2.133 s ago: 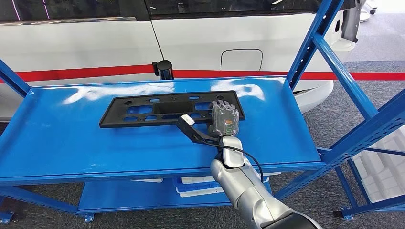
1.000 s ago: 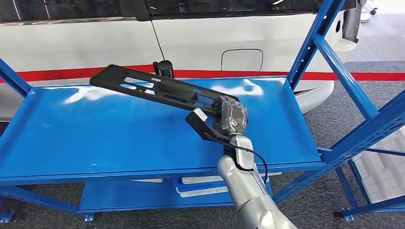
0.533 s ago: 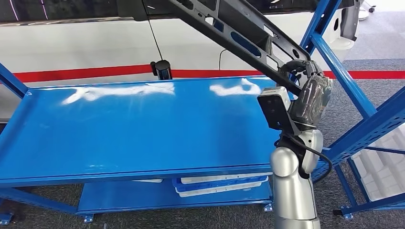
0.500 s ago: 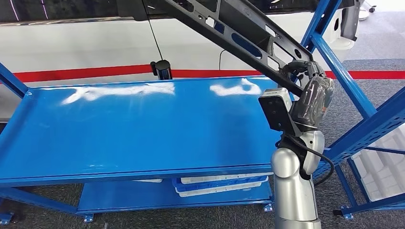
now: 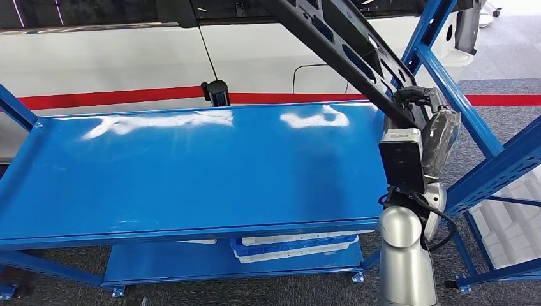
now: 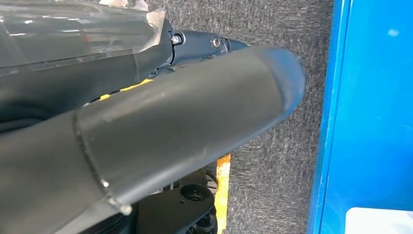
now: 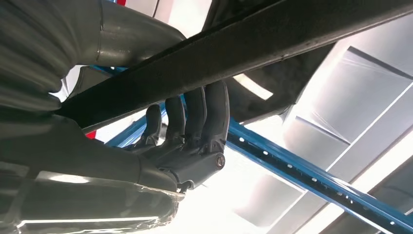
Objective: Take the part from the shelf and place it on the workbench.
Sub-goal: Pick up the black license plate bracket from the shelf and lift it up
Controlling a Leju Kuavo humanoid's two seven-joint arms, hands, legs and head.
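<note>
The part (image 5: 344,48) is a long black plastic panel with slotted cut-outs. It hangs tilted high in the air, one end running out past the top of the head view. My right hand (image 5: 440,137) grips its lower end, beside the right edge of the blue shelf (image 5: 191,166). In the right wrist view the fingers (image 7: 195,117) curl around the part's dark edge (image 7: 272,41). My left hand (image 6: 170,126) hangs low over grey carpet with its thumb stretched out and nothing in it.
The shelf's blue upright and diagonal brace (image 5: 446,83) stand close to my right hand. A white car with a red stripe (image 5: 127,64) is behind the shelf, with a black post (image 5: 218,92) at its back edge. White bins (image 5: 293,245) lie on the lower level.
The part lay flat on the shelf with my right hand on its end. My right hand has since lifted it off and swung it up and to the right.
</note>
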